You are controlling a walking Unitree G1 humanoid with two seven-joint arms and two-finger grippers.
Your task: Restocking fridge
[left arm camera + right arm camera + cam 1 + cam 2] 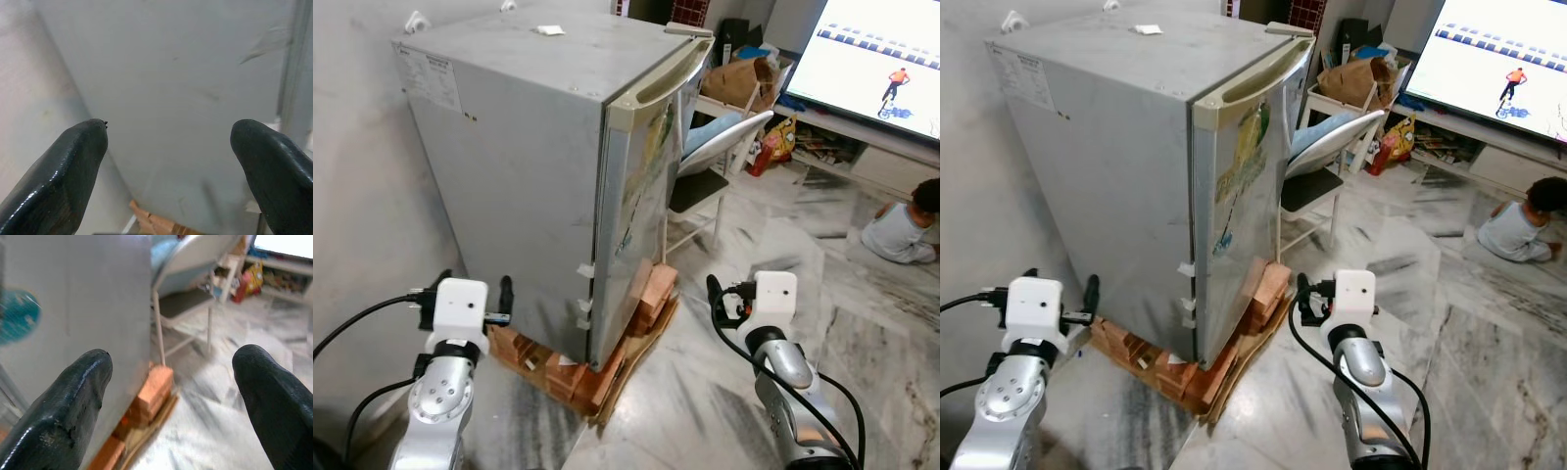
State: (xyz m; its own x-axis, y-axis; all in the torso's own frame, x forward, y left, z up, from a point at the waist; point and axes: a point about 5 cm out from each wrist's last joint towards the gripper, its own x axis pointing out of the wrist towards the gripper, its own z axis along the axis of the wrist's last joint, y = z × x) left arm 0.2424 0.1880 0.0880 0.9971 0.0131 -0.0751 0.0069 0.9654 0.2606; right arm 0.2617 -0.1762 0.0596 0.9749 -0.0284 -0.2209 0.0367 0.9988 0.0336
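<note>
Approach to a closed fridge. The small grey fridge (538, 166) fills the upper left and centre of the head views, standing on a base of bricks (570, 370) and flattened cardboard (641, 345). Its door (641, 196) is shut, and the long pale handle (664, 80) runs along the door's top edge, slanting toward the upper right of the frame.

The left gripper (475, 294) sits at lower left, facing the fridge's bare side wall; its fingers (63, 171) are spread wide and hold nothing. The right gripper (729, 294) sits at lower right of centre, off the door face, with fingers (68, 406) likewise wide apart and empty.

The door front lies toward the right gripper, so by this view the right arm is judged the nearer to the handle, which lies well above and ahead of both grippers.

Behind the fridge stand a white chair (710, 157), a paper bag (739, 80) and a lit television (881, 59). A child (906, 225) sits on the marble floor (773, 245) at right.
</note>
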